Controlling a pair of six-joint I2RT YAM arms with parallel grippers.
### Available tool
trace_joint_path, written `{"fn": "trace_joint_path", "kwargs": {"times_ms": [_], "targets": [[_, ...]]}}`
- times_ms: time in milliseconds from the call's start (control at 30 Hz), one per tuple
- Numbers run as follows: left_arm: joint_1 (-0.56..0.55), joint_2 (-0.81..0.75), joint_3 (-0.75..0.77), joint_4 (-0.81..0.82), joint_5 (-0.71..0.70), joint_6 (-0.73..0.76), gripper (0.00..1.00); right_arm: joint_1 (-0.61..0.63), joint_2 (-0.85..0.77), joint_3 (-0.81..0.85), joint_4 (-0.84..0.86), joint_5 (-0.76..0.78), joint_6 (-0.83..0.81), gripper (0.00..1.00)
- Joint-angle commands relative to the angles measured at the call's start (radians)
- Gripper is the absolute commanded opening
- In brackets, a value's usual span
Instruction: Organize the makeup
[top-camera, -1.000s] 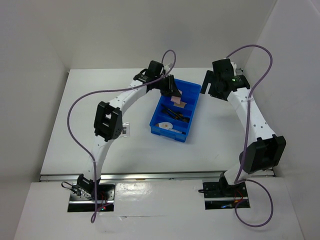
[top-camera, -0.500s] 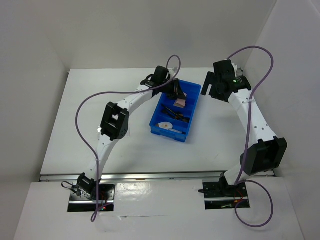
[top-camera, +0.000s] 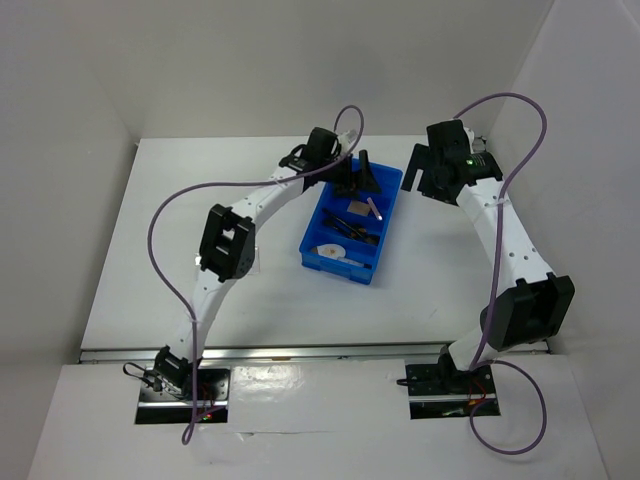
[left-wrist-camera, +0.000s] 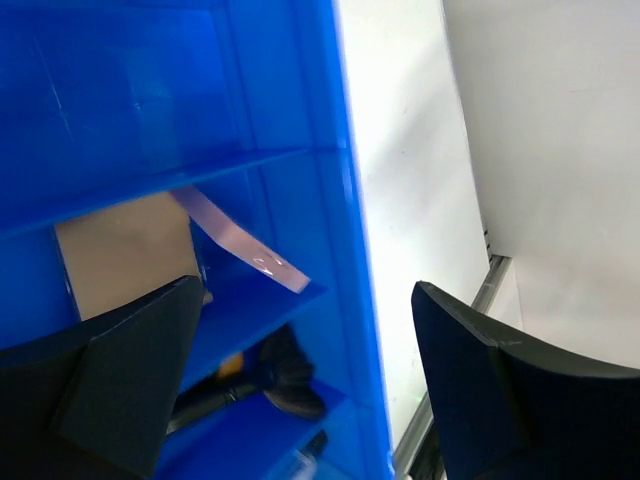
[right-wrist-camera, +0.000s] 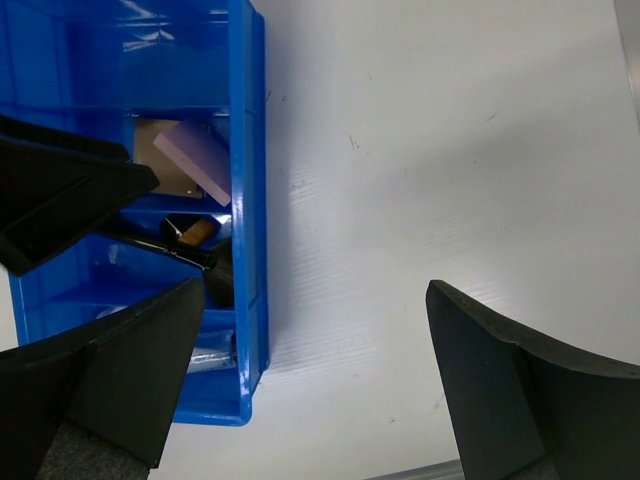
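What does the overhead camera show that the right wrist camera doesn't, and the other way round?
Only the overhead view shows the left arm and right arm whole, and plainly the white oval compact in the blue bin's nearest compartment. Only the right wrist view shows its own open fingers close up and a brush's gold collar. Both show the bin, the tan pad with a lilac piece overlapping it, and the left arm's fingers over the bin.

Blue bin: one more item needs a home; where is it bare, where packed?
Bare: the blue plastic bin's far compartment, between its end wall and the divider beside the tan square pad; the white table right of the bin. Crowded: the compartments holding the pad, thin black brushes and white oval compact.
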Motion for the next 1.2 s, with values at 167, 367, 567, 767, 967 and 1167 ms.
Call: {"fn": "trace_joint_path", "kwargs": {"times_ms": [167,367,567,767,967,1167], "targets": [[0.091,-0.451,-0.203,-0.133,-0.167,0.094,0.26,-0.006,-0.062,0.013,-0.017,-0.005,0.008,0.99],[0.226,-0.720,-0.616,-0.400,-0.532,0.030,0.00,-0.015,-0.080,0.004,0.002,-0.014,0.008,0.99],[0.393,-0.855,-0.880,-0.558,-0.700,-0.076,0.00,-0.015,-0.060,0.004,0.030,-0.046,-0.010,0.99],[0.495,-0.972,-1.064,-0.543,-0.671,-0.138,0.54,-0.015,-0.051,0.004,0.041,-0.066,-0.011,0.99],[0.717,-1.015,-1.230,-0.457,-0.473,-0.064,0.61,-0.015,-0.051,-0.006,0.050,-0.085,-0.011,0.99],[0.838,-1.050,-1.322,-0.341,-0.320,-0.044,0.80,-0.015,-0.080,-0.049,0.050,-0.075,-0.020,0.99]]}}
